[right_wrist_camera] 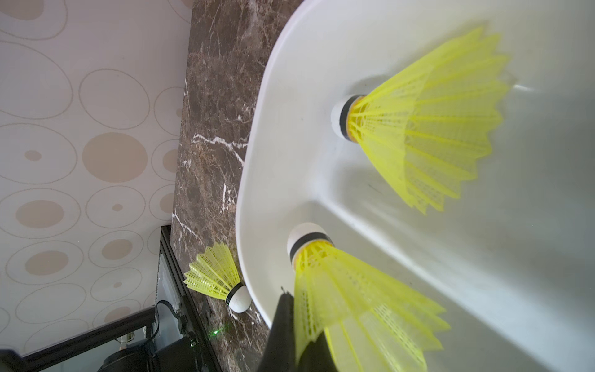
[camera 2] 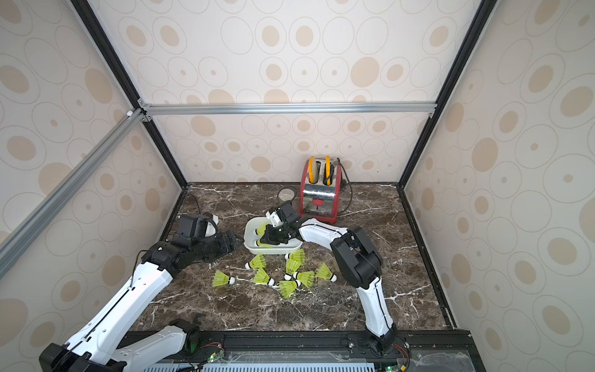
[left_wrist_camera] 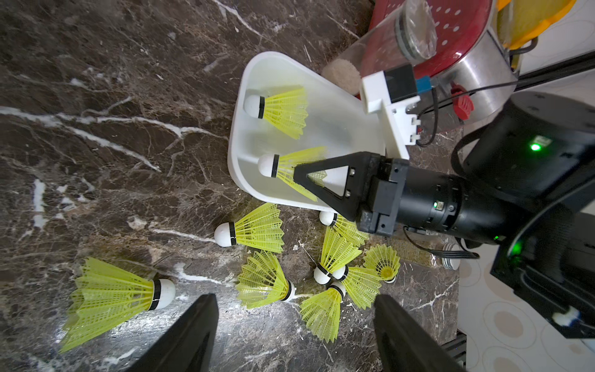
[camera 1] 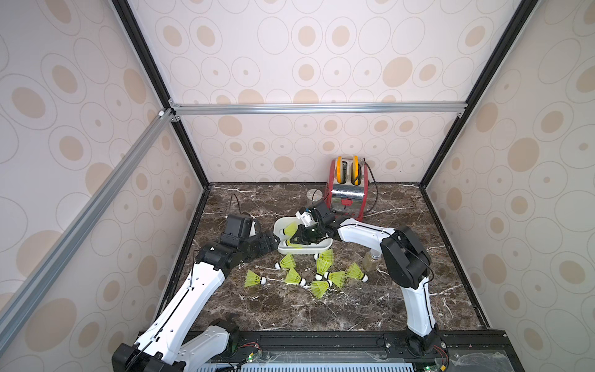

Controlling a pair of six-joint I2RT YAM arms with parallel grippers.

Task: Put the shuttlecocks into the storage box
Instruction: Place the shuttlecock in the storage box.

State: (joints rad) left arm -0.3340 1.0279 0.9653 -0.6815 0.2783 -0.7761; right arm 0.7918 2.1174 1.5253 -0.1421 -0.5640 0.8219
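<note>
your right gripper [left_wrist_camera: 299,174] is clamped on the skirt of a shuttlecock [right_wrist_camera: 338,296] inside the box [left_wrist_camera: 335,128]. your left gripper [left_wrist_camera: 294,322] is spread apart near the loose shuttlecocks [left_wrist_camera: 254,230] on the table [left_wrist_camera: 128,161]. they look feather-light and springy, so pinch the skirt edge gently.

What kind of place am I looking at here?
Probably a small robot test booth dressed up as a kitchen corner: wallpapered panels on a metal frame, a marble-look tabletop, and a toaster.
</note>
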